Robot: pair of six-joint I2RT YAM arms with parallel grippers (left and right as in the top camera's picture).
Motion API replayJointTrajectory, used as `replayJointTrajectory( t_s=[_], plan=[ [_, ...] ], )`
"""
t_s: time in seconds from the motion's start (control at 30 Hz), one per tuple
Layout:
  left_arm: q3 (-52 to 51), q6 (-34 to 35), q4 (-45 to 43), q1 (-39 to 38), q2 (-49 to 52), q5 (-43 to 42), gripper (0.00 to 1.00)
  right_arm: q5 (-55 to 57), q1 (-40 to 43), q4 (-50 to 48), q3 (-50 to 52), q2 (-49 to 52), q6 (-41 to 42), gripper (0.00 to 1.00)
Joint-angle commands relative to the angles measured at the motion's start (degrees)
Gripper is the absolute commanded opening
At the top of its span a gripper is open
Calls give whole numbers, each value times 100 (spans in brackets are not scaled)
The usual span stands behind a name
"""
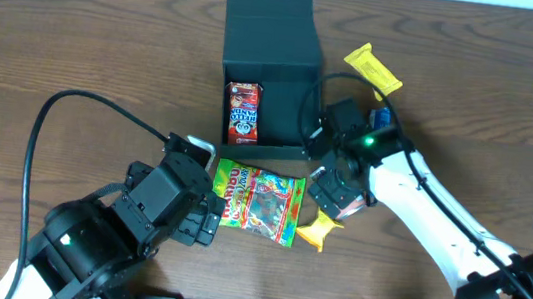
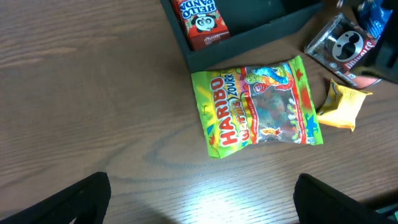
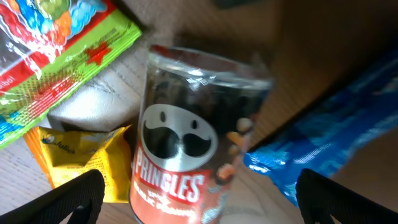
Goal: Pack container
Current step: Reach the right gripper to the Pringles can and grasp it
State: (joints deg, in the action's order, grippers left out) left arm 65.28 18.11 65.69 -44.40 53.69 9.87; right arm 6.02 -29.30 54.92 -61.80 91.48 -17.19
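Crisp can (image 3: 180, 168), mostly hidden overhead beneath the right gripper (image 3: 199, 202), shows on its wrist camera between wide-spread fingers, ungripped. Left gripper (image 2: 208, 205) gapes empty near the candy bag (image 2: 258, 109). Container (image 1: 272, 29) stands open just beyond.

Bright snacks against a dark teal-black container (image 1: 270, 29)!
Red Hello Panda box (image 1: 243, 112); green-yellow Haribo bag (image 1: 257, 201), red lettering; red-and-black Pringles can (image 3: 180, 168), black moustache; blue wrapper (image 3: 329, 149).
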Motion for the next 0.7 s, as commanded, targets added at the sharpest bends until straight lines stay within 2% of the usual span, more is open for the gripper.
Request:
replayJointTrajectory(
  t_s=[0.0, 0.2, 0.43, 0.57, 0.67],
  plan=[
    [-4, -55, 7, 13, 11, 101, 95, -70, -85, -212, 280, -2, -44, 99],
    [-4, -55, 7, 13, 11, 101, 95, -181, -85, -1141, 745, -2, -39, 99],
    [-4, -55, 7, 13, 11, 101, 95, -181, -83, -1443, 1021, -2, -37, 99],
    [-4, -55, 7, 13, 11, 101, 95, -181, -83, -1764, 1141, -2, 92, 93],
    [-4, -55, 7, 13, 11, 101, 95, -179, -90, -1845, 1141, -2, 157, 93]
  ],
)
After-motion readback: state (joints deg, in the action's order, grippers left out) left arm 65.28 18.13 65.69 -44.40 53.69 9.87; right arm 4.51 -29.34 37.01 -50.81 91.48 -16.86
